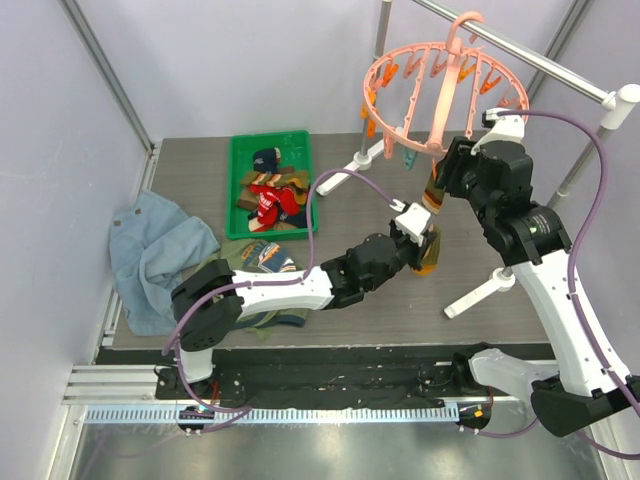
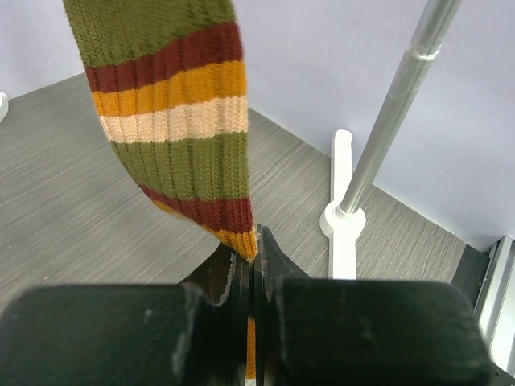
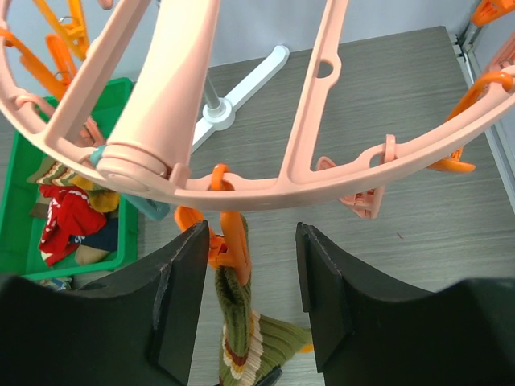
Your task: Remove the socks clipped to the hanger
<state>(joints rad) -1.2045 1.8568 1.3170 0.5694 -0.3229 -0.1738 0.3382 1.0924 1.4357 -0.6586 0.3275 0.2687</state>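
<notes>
Olive knit banded in red, orange and cream fills the left wrist view. The left gripper (image 2: 256, 256) is clamped around the middle of this striped sock (image 2: 173, 121), its 2 jaws pressed together with the fabric pinched between them. The grip sits about midway along the sock, in my judgement so that a pull can draw it away once the top is released.

The right gripper (image 3: 253, 245) is spread apart, with 1 finger on each side of the orange clip (image 3: 229, 241) that bites the sock's cuff. Contact with the clip cannot be confirmed. This placement suits squeezing the clip open while the other arm holds the sock taut.

The clip hangs from the ring of the pink hanger (image 3: 273, 189), whose hook rests over the metal rail (image 1: 545, 62). The other clips that show appear empty.

Well apart to the left, a green tray (image 1: 236, 190) holds several loose socks (image 1: 272, 198), and a green printed garment lies on the table just beside it. I judge this the last clipped sock, so the task is close to done.
</notes>
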